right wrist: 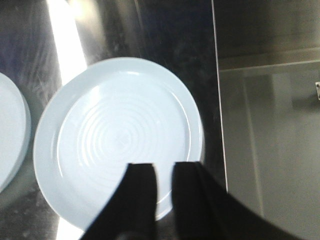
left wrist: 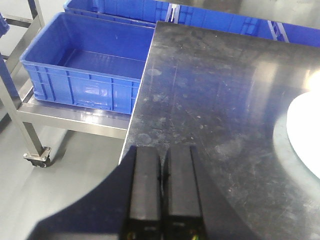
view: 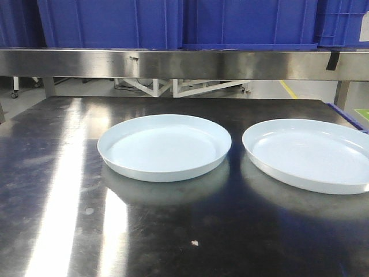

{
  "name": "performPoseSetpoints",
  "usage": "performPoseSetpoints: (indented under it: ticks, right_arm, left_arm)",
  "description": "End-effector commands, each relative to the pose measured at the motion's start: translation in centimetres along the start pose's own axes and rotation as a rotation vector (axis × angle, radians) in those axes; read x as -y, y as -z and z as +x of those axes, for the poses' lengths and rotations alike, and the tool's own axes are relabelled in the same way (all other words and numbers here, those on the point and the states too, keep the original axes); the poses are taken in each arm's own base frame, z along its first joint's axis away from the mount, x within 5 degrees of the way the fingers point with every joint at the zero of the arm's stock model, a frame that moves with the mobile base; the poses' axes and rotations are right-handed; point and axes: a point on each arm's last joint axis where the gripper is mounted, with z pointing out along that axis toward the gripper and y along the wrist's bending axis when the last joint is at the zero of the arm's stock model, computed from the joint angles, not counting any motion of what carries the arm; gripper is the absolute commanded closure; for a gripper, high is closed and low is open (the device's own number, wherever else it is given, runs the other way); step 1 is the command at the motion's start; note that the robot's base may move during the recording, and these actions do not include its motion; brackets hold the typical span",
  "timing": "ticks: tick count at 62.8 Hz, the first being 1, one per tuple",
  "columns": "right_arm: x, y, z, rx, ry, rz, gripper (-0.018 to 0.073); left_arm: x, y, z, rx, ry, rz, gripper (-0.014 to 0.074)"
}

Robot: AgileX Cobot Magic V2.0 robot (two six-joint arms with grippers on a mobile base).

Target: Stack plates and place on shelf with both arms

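Two pale bluish-white plates lie side by side on the dark steel table (view: 52, 190): the left plate (view: 164, 147) near the middle, the right plate (view: 311, 153) cut by the frame's right edge. No arm shows in the front view. My left gripper (left wrist: 162, 150) is shut and empty, over the table's left edge; a sliver of a plate (left wrist: 306, 132) lies far to its right. My right gripper (right wrist: 163, 165) is open by a narrow gap above the near rim of the right plate (right wrist: 115, 135), nothing between its fingers. The other plate (right wrist: 10, 135) shows at the left.
A stainless shelf (view: 173, 63) runs across the back above the table, carrying blue crates (view: 109, 23). Left of the table, an open blue crate (left wrist: 85, 65) sits on a wheeled steel cart (left wrist: 65, 120). The table's right edge (right wrist: 218, 100) runs close beside the right plate.
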Motion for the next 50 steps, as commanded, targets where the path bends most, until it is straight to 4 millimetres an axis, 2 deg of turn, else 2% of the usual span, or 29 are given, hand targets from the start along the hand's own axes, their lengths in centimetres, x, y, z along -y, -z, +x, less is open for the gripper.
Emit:
performPoseSetpoints:
  ticks: [1, 5, 50]
  right_arm:
    - [-0.4, 0.6, -1.4, 0.079, 0.022, -0.017, 0.0103]
    - [-0.4, 0.1, -1.5, 0.073, 0.021, -0.014, 0.0059]
    - [0.9, -7.6, -1.8, -0.026, -0.009, 0.045, 0.0062]
  left_arm:
    - [0.3, 0.4, -1.6, 0.103, 0.010, 0.024, 0.0505]
    - [0.3, 0.4, -1.6, 0.103, 0.010, 0.024, 0.0505]
    - [0.3, 0.4, -1.6, 0.103, 0.010, 0.024, 0.0505]
